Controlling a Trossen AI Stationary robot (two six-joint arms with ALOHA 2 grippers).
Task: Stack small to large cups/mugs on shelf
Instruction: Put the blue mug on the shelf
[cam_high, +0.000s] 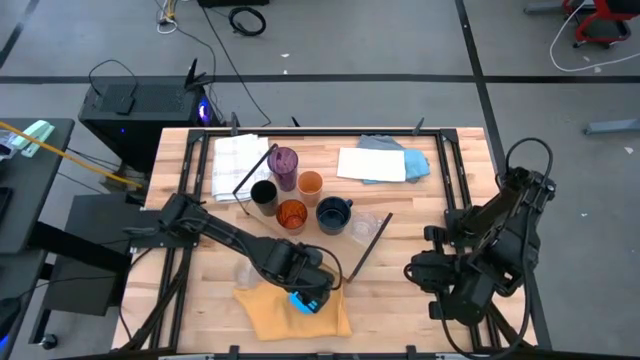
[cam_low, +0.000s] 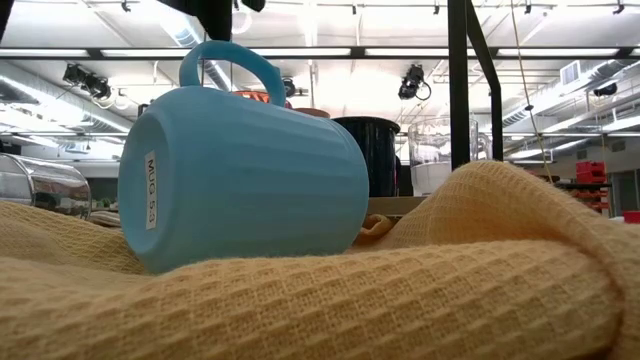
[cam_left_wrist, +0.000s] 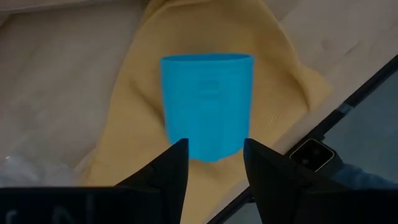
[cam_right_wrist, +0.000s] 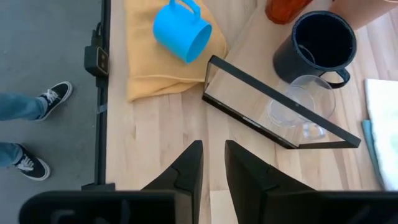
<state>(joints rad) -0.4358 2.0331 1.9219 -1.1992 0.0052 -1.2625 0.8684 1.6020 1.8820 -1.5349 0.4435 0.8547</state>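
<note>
The bright blue mug (cam_high: 304, 301) lay on its side on a yellow cloth (cam_high: 262, 312) at the near edge of the table (cam_high: 400, 300). The left gripper (cam_left_wrist: 213, 163) hovered just over it, its 2 fingers parted less wide than the mug, with the mug's end beyond the tips; whether they touched it could not be told. In the low view the mug (cam_low: 240, 175) rested on the cloth (cam_low: 400, 290) with its handle upward and a small label on its base.

The right gripper (cam_right_wrist: 211, 167) hung over bare wood at the table's right side, well apart from every cup, its fingers nearly together and holding nothing.

The table was a light slatted wooden top on a grey floor with cables and a black box behind it. A person's 2 legs (cam_right_wrist: 25, 130) in jeans and dark shoes stood on the floor beside the table.

The shelf (cam_high: 310, 215) was a wooden board with thin black rods. Near it stood a purple tumbler (cam_high: 285, 163), a light orange cup (cam_high: 310, 184), a black cup (cam_high: 264, 195), an amber cup (cam_high: 292, 215) and a navy mug (cam_high: 333, 213), all upright. The navy mug (cam_right_wrist: 317, 46) looked empty. 1 clear glass mug stood beside it under a black rod.
</note>
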